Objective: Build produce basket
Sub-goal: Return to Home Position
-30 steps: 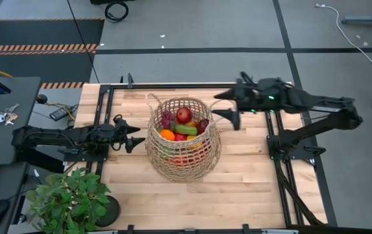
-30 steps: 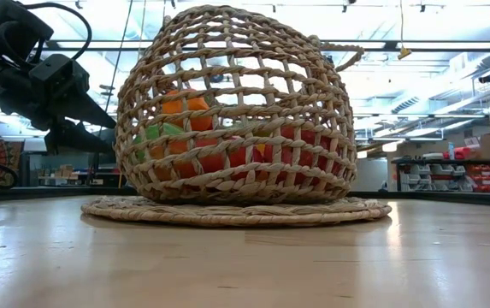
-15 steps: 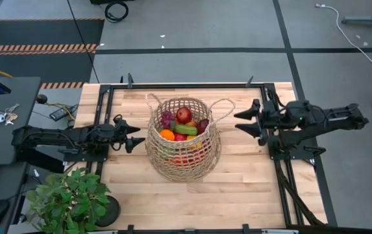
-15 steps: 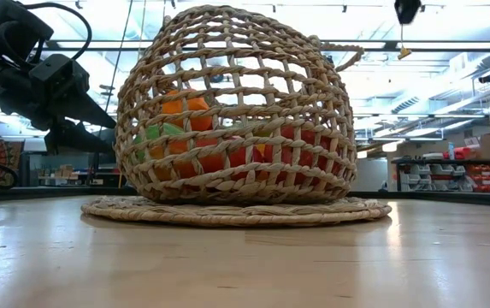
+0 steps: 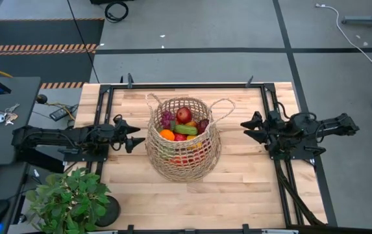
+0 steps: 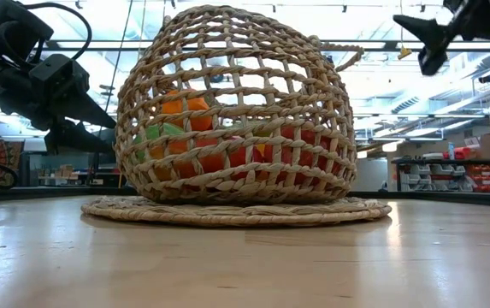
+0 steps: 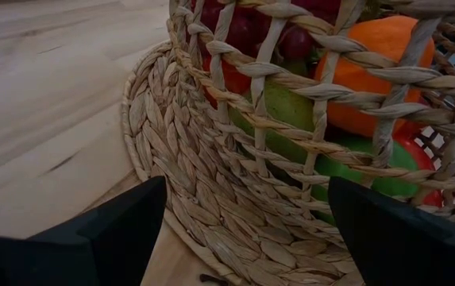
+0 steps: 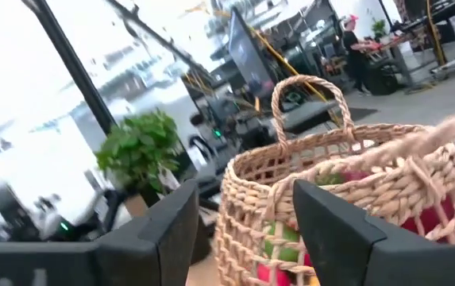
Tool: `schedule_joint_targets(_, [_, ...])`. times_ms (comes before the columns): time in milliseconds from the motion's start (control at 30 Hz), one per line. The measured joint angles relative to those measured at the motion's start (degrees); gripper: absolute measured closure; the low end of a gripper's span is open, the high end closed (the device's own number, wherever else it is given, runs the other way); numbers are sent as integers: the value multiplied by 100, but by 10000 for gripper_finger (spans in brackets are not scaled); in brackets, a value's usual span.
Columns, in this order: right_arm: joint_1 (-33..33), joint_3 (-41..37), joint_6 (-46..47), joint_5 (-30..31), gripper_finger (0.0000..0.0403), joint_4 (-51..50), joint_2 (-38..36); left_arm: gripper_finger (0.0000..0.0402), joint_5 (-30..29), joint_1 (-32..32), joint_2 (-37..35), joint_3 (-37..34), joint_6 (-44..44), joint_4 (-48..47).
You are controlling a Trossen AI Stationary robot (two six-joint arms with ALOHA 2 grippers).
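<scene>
- Now that the right gripper [image 5: 244, 128] has drawn back from above the basket's upper-right rim to the right-hand rail of the table [image 5: 237, 188], it sits in the right middle of the high view, well apart from the basket [image 5: 189, 166].
- Its fingers are about half open and carry nothing; the right wrist view looks between them at the basket's rim and one loop handle.
- In the low view this arm now shows at the upper right corner, above and clear of the wicker.
- By contrast, the left gripper [image 5: 136, 140] has not moved: it rests left of centre in the high view, near the basket's left wall, fingers wide and empty, with the weave filling its wrist view.
- The basket stands upright at the centre of the table on a round woven mat [image 6: 236, 210], unchanged in place.
- The produce [image 5: 183, 117] lies heaped inside: a red apple on top, an orange piece to its left, dark grapes, and green pieces lower down.
- No fruit shows on the bare wood around the basket, so the filling looks done, and the retreat reads as the arm parking itself.
- A potted plant [image 5: 65, 195] stands at the lower left corner.
</scene>
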Motion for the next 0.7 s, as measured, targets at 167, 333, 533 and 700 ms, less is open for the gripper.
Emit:
schedule_joint_targets(167, [0, -623, 432, -1, 205, 352, -619, 45, 0, 0, 2, 2, 0, 0])
schedule_joint_targets(333, [0, -1068, 642, -4, 215, 417, -1034, 45, -2, -1, 1, 2, 2, 0])
schedule_joint_targets(533, [0, -1162, 597, -6, 224, 171, -1175, 45, -1, -1, 2, 2, 0, 0])
schedule_joint_targets(700, [-1, -1164, 424, 27, 224, 116, -1175, 45, -2, -2, 2, 2, 0, 0])
